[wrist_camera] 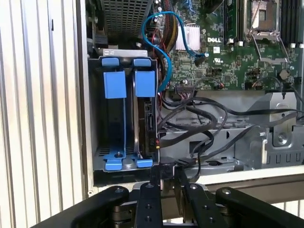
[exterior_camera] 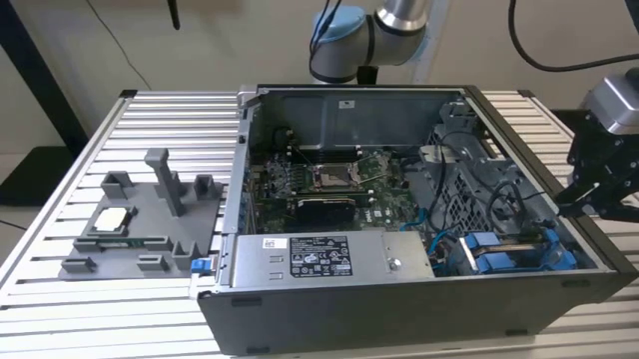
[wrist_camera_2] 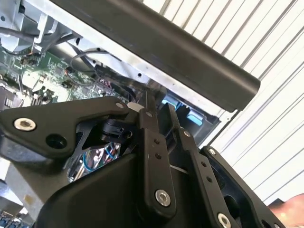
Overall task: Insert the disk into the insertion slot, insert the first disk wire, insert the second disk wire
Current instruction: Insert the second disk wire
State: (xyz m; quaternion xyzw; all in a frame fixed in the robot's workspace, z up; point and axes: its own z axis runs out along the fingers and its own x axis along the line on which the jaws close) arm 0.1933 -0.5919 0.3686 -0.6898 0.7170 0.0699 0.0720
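Beside the case wall, exterior view: the gripper [exterior_camera: 584,198] hangs at the exterior view's right, just outside the open computer case [exterior_camera: 299,321]. Its tips are dark against dark, so their spread cannot be read here.
Slot, exterior view: the insertion slot [exterior_camera: 519,250] sits in the case's near corner on the exterior view's right, with blue carrier parts [exterior_camera: 489,250] inside it. The disk is hard to pick out among them.
Fingers, second wrist view: the gripper [wrist_camera_2: 159,111] is drawn narrow, with a slim gap between its black fingers [wrist_camera_2: 153,142]. Its own body hides much of the case interior.
Disk, first wrist view: the disk [wrist_camera: 148,118] stands on edge inside the insertion slot [wrist_camera: 97,156], in the place nearer the motherboard [wrist_camera: 228,61]. Only its thin dark edge shows, and the label is hidden.
Long axis, first wrist view: it runs parallel to the case's side wall, from the blue tab [wrist_camera: 145,83] to the blue clip [wrist_camera: 144,163].
Gripper, first wrist view: the gripper [wrist_camera: 166,172] is narrow, just outside the slot's end and near the black cables [wrist_camera: 204,118]. Whether anything is pinched cannot be told.
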